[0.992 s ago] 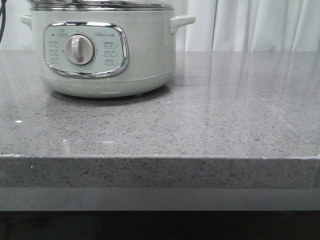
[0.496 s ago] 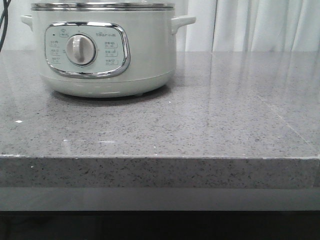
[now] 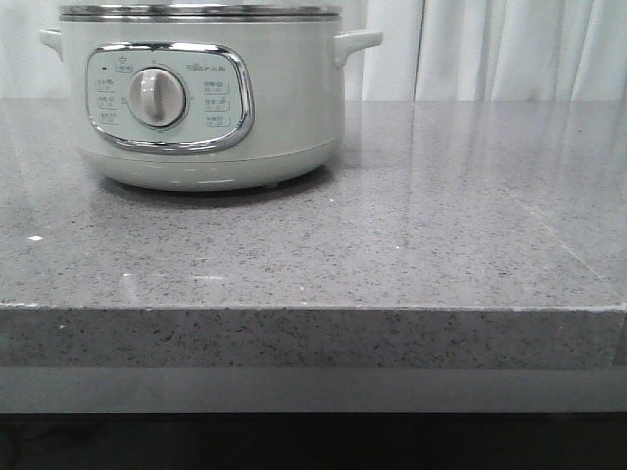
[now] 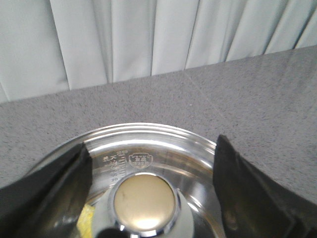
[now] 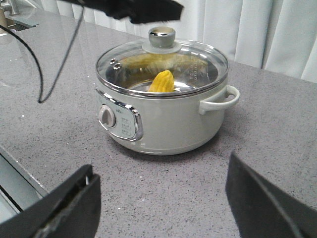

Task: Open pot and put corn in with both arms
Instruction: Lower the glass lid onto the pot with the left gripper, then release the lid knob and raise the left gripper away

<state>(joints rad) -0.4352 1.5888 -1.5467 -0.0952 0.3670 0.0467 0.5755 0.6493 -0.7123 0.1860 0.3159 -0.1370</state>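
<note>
The pale grey-green pot (image 3: 289, 108) stands at the counter's back left, its glass lid (image 5: 198, 67) resting on it. Inside, the yellow corn (image 5: 162, 82) leans upright and shows through the glass. In the left wrist view a sliver of corn (image 4: 85, 220) shows beside the lid's knob (image 4: 146, 201). My left gripper (image 4: 151, 148) hangs open just above that knob, a finger on either side, touching nothing. In the right wrist view the left gripper (image 5: 141, 10) is the dark shape over the knob (image 5: 162, 35). My right gripper (image 5: 161, 168) is open above bare counter, well short of the pot.
Grey speckled counter (image 3: 411, 255) runs to a front edge near the camera. White curtains (image 3: 509, 49) hang behind. A black cable (image 5: 54, 74) droops over the counter to the left of the pot in the right wrist view.
In the front view the lid edge on the pot's rim has sunk a little. The dark cable at the top left corner has left the view.
</note>
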